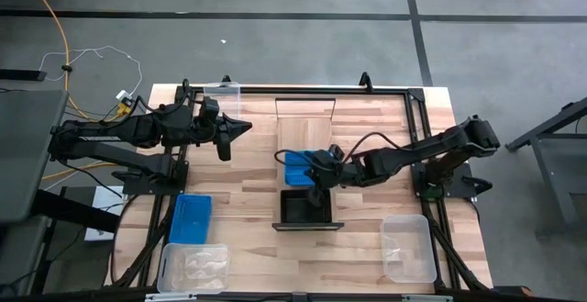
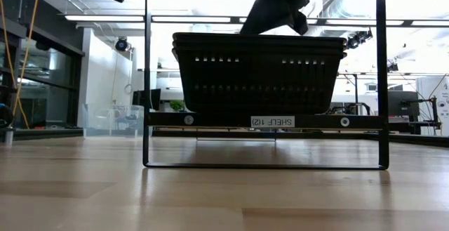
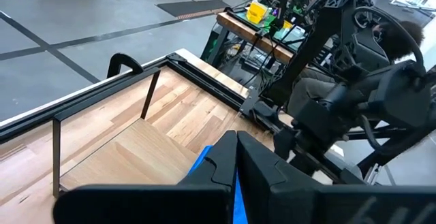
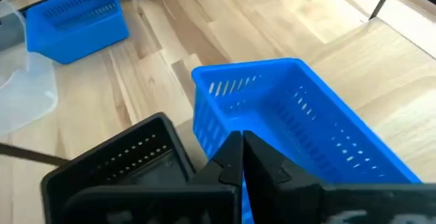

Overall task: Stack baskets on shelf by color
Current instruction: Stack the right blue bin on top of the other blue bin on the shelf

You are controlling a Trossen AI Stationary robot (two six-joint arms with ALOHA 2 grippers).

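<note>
1. Baskets are the subject of this work, and I place everything against the shelf (image 1: 305,155), the narrow light-wood board in the middle of the table (image 1: 248,219).
2. Far to the left of the shelf, near the table's front corner, a clear basket (image 1: 193,267) lies, and a blue basket (image 1: 190,218) is just behind it.
3. The left hand (image 1: 240,128) hangs left of the shelf, above bare wood, with its fingers pressed together and nothing between them. A second clear basket (image 1: 223,90) sits at the back edge of the table behind it.
4. On the shelf itself, the black baskets (image 2: 258,73) stand at the front end. In the low view they look like two nested together.
5. Just behind the black baskets, a second blue basket (image 4: 300,125) rests on the shelf, and the right hand (image 4: 242,157) is closed on its near wall.
6. Right of the shelf, near the front, a third clear basket (image 1: 407,246) waits alone.
7. My judgement: the step in hand is the placing of the first blue basket on the shelf. The next move calls for letting it go and then fetching the other blue basket, which must go down straight inside this one.
</note>
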